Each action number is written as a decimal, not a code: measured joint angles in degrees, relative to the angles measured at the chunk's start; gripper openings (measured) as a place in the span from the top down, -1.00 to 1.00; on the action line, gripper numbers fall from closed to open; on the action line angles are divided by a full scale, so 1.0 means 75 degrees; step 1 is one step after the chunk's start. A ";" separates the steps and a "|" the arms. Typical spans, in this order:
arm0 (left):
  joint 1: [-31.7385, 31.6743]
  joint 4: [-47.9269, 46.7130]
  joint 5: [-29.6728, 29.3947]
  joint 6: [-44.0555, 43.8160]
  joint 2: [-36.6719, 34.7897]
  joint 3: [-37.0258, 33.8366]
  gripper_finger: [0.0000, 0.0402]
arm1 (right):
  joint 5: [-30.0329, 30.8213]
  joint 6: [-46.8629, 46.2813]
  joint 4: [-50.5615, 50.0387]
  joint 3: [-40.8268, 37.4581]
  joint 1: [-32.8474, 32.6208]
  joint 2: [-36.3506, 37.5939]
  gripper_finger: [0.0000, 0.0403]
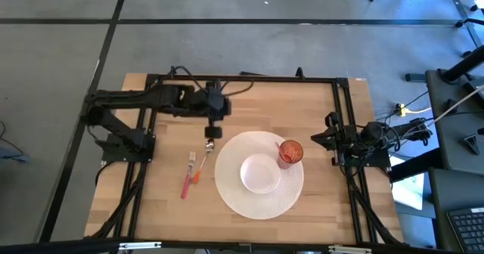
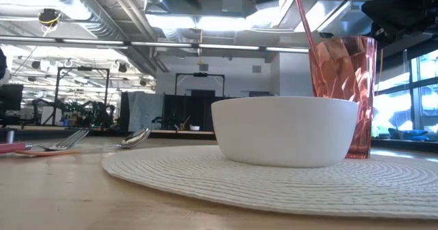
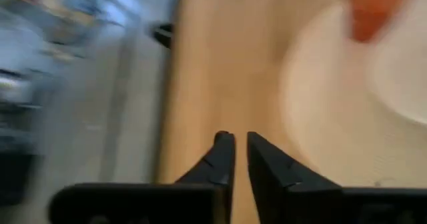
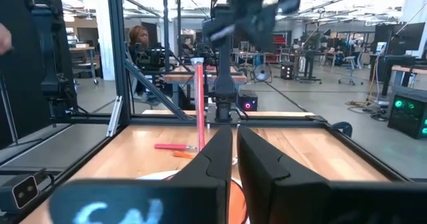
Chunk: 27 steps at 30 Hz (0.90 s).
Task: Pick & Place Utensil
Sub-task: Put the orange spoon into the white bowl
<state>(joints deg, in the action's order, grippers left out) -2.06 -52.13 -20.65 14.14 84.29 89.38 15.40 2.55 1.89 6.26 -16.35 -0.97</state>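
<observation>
A silver spoon (image 1: 210,144) lies on the wood just left of the round white placemat (image 1: 227,190); in the low view the spoon (image 2: 135,138) rests by the mat's edge. A pink-handled fork lies further left; the fork (image 2: 68,142) also shows in the low view. My left gripper (image 1: 214,127) hovers just beyond the spoon's far end, and the left wrist view shows my left gripper (image 3: 239,140) shut with nothing between its fingers. My right gripper (image 4: 235,135) is shut and waits at the table's right edge, where the high view shows it (image 1: 333,139).
On the placemat stand a white bowl (image 1: 259,173) and a red tumbler (image 1: 290,153) with a straw (image 4: 199,104). A black frame rail (image 1: 242,80) runs along the far side and both ends of the table. Bare wood lies near the front left corner (image 1: 128,209).
</observation>
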 joint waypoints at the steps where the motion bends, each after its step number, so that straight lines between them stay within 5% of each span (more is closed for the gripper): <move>1: -0.0033 0.0161 0.0366 -0.0244 -0.0193 -0.0461 0.92 | 0.0000 0.0040 0.0000 0.0000 0.0001 0.0000 0.87; 8: -0.0041 0.2585 0.1369 -0.4063 -0.0914 -0.3311 0.99 | 0.0000 0.0095 0.0103 0.0000 0.0001 0.0000 0.87; 13: 0.0246 0.2215 0.1625 -0.5443 -0.0807 -0.4180 0.99 | 0.0000 0.0098 0.0052 0.0000 0.0001 -0.0003 0.87; 22: 0.1339 0.1116 0.0575 -0.8100 -0.0786 -0.4625 0.93 | -0.0001 0.0078 -0.0073 0.0000 0.0000 -0.0003 0.87; 27: 0.1680 0.0976 0.0816 -0.9297 -0.0613 -0.4625 0.72 | 0.0000 -0.0081 -0.0114 0.0000 0.0001 -0.0003 0.87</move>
<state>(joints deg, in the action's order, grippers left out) 10.54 -44.81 -14.52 -55.59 79.69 54.70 15.40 1.95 1.04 6.26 -16.34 -0.99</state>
